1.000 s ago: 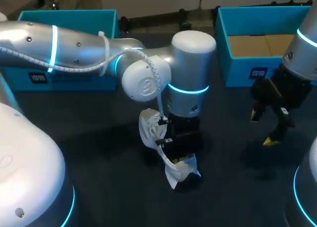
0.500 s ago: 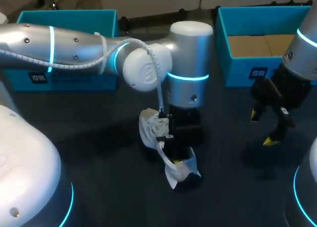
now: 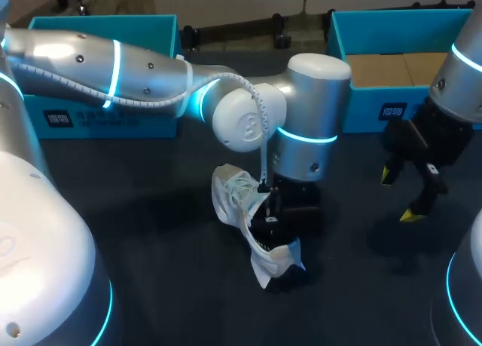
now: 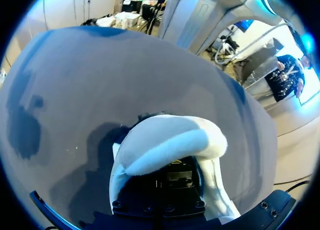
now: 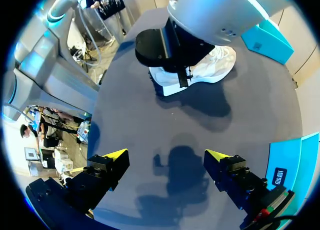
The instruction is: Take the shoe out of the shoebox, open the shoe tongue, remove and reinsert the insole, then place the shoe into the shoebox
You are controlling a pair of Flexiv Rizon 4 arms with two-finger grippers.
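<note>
The shoe (image 3: 230, 199) is out of its box and lies on the table (image 3: 151, 233), lower middle of the head view, so the first step looks done. The left gripper (image 3: 280, 224) is pressed down into the shoe's mouth. From its own wrist camera I see only the white padded collar (image 4: 170, 140) curving just ahead of the black gripper body. Whether it grips anything I cannot tell, and no insole shows anywhere. My guess is that it is working at the tongue or just starting on the insole.

The right gripper (image 3: 398, 195) hangs over bare table at the right edge of the head view, spread wide and empty, well apart from the shoe (image 5: 210, 64).

The upper-right box (image 3: 339, 67) stands open with its bare cardboard floor showing. The upper-left box (image 3: 105, 120) is partly hidden behind the left arm.

As I judge it, pulling the insole out, putting it back and boxing the shoe all remain.
</note>
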